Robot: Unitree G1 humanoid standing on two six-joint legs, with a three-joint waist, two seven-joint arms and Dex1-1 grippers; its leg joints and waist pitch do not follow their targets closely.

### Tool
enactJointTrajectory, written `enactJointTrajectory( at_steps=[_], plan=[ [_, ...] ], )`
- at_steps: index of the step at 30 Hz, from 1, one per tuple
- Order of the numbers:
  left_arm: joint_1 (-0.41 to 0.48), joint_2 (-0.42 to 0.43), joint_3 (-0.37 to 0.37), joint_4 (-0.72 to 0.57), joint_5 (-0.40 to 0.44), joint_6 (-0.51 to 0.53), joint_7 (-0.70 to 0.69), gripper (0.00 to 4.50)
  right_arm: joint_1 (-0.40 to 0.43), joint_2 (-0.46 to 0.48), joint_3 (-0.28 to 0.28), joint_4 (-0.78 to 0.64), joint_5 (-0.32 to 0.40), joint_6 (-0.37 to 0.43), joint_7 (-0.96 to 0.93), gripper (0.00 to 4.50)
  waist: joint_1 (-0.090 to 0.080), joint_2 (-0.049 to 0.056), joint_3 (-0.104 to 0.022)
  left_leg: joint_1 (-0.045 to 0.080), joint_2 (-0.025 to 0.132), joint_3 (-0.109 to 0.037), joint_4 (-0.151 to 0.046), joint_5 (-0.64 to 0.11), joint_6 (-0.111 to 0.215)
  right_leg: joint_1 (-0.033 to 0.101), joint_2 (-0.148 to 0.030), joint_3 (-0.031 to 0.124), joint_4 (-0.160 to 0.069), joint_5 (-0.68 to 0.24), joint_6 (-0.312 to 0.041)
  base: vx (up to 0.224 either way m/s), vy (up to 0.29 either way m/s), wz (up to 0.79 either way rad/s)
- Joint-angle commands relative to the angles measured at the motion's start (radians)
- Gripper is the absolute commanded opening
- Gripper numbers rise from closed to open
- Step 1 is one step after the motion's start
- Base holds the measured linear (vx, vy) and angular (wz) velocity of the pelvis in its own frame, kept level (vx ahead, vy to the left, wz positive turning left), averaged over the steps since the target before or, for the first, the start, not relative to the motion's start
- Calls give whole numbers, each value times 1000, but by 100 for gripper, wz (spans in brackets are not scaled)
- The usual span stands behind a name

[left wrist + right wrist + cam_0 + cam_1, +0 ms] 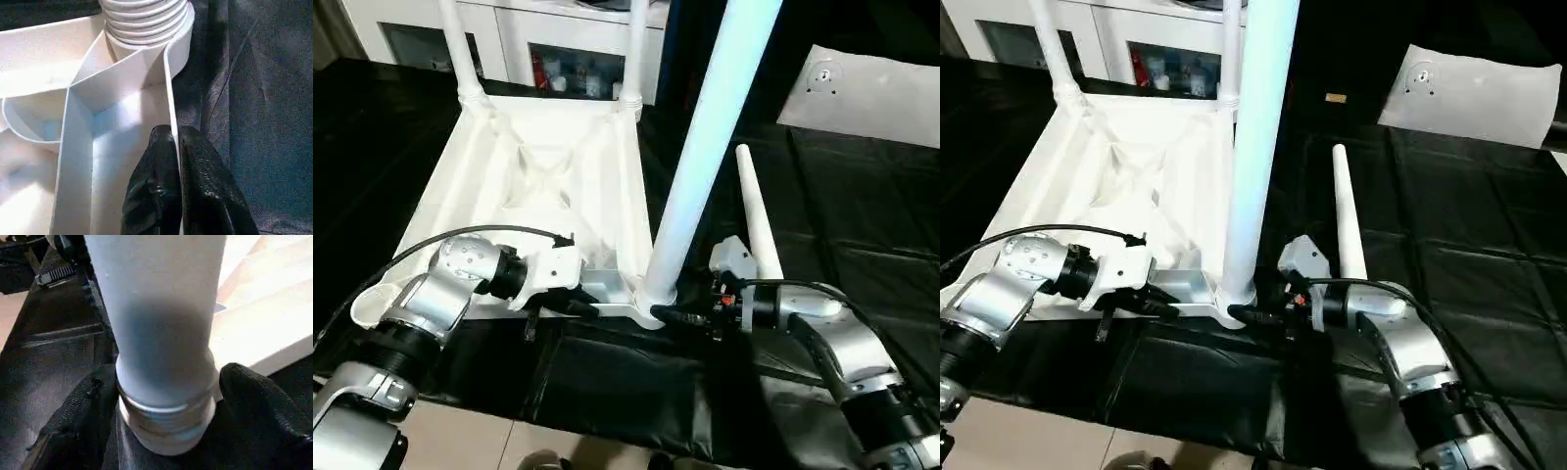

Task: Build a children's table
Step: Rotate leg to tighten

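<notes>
Closest to me, the two silver forearms reach in over the black sheet [607, 382] that covers the work table. The left gripper [570, 305] has its black fingers [161, 196] pinched narrow on the thin side wall of the upturned table top [548, 166], one finger inside the rim and one outside, right by the near corner. At that same corner the right gripper [677, 315] comes in from the other side, and its two fingers [259, 401] sit either side of the ribbed foot of an upright leg [705, 147], pressed against it where it enters the round socket; the fingers are spread to the width of the leg's base and clasp it. That leg stands nearly vertical, leaning slightly to the right as it rises out of view. Just beside it, to the right, a loose leg [757, 215] lies flat on the sheet, its thin end pointing away from the robot and its thick end near the right wrist. The table top itself lies underside up, its X ribs showing in the middle. Farther off, two more legs [458, 49] stand upright in the far corner sockets. Beyond them are white cabinets [548, 49] with glass doors, and off to the far right a flat white panel [871, 93] lies on the black sheet, well apart from the table.
</notes>
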Motion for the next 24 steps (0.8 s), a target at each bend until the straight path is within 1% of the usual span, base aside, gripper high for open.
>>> enactJointTrajectory(
  at_steps=[1,2,4,5,7,8,9,11,14,15,16,17,18,19,21,22,23,24],
  plan=[
    [2,-13,-74,-13,32,-31,-71,0,-19,0,4,19,3,-17,3,325,-5,11,-73,8,74,-18,-67,-46,67,62,-107,73,-42,-131,-226,0,0,0],
    [2,-14,-75,-13,32,-32,-72,0,-24,4,4,27,5,-19,6,321,-3,12,-74,9,74,-17,-66,-43,67,62,-106,73,-40,-123,-229,0,0,0],
    [1,-13,-77,-11,35,-37,-78,0,-34,11,2,45,6,-24,12,304,-1,11,-74,6,74,-17,-66,-37,69,64,-107,73,-39,-113,-230,0,0,0],
    [1,-13,-77,-11,35,-37,-78,0,-34,11,2,45,6,-24,12,292,0,11,-74,8,74,-17,-66,-39,68,63,-107,73,-39,-115,-229,0,0,0],
    [2,-13,-79,-15,37,-36,-81,0,-42,16,2,62,3,-32,17,284,1,10,-73,7,73,-17,-66,-48,64,63,-107,73,-41,-129,-227,0,0,0],
    [2,-13,-79,-15,37,-36,-81,0,-42,17,2,63,3,-32,18,284,2,10,-73,7,73,-16,-66,-53,63,63,-108,73,-42,-137,-226,0,0,0],
    [3,-13,-80,-16,37,-36,-81,0,-44,18,2,68,2,-34,20,281,2,8,-73,7,72,-17,-66,-59,60,64,-109,73,-43,-157,-222,0,0,0],
    [3,-12,-81,-16,37,-37,-80,0,-47,21,2,75,1,-36,24,278,3,9,-73,7,72,-17,-66,-62,56,63,-108,73,-46,-175,-214,0,0,0],
    [2,-11,-82,-14,38,-38,-79,0,-51,21,6,84,2,-41,33,276,3,8,-74,6,72,-17,-66,-53,57,64,-107,73,-44,-168,-211,0,0,0],
    [2,-11,-81,-13,39,-37,-77,0,-48,21,8,83,2,-43,34,275,4,11,-74,7,73,-18,-66,-52,57,63,-107,73,-43,-164,-212,0,0,0],
    [2,-10,-80,-12,40,-37,-76,0,-46,22,9,83,2,-44,35,275,3,9,-74,6,73,-18,-65,-48,59,63,-106,72,-42,-152,-214,0,0,0],
    [3,-10,-77,-9,43,-33,-68,0,-39,22,11,78,2,-42,35,275,3,10,-74,6,73,-18,-66,-47,60,63,-107,72,-42,-151,-215,0,0,0],
    [5,-12,-70,-8,41,-24,-59,0,-32,22,12,72,2,-38,33,275,4,15,-74,6,72,-17,-65,-48,59,63,-106,72,-42,-146,-216,0,0,0],
    [5,-12,-70,-8,41,-24,-59,0,-32,22,12,72,2,-38,33,275,3,14,-74,7,73,-17,-65,-49,59,63,-106,72,-42,-142,-217,0,0,0],
    [16,-34,-44,-16,32,28,-1,0,-6,28,8,54,3,-20,11,275,4,13,-73,8,73,-17,-65,-55,57,62,-106,73,-43,-144,-220,0,0,0],
    [22,-52,-29,-25,32,69,48,0,9,44,-2,51,1,-19,-26,275,3,16,-71,7,75,-16,-66,-69,49,62,-109,74,-44,-157,-224,0,0,0],
    [26,-65,-19,-31,32,97,81,0,20,56,-9,50,0,-20,-52,275,6,18,-68,8,74,-19,-68,-81,46,59,-109,72,-50,-179,-220,0,0,0],
    [31,-86,-2,-38,27,126,127,0,30,78,-19,53,-11,-21,-104,275,3,19,-65,9,75,-19,-70,-107,33,59,-108,72,-55,-219,-212,0,0,0]
  ],
)
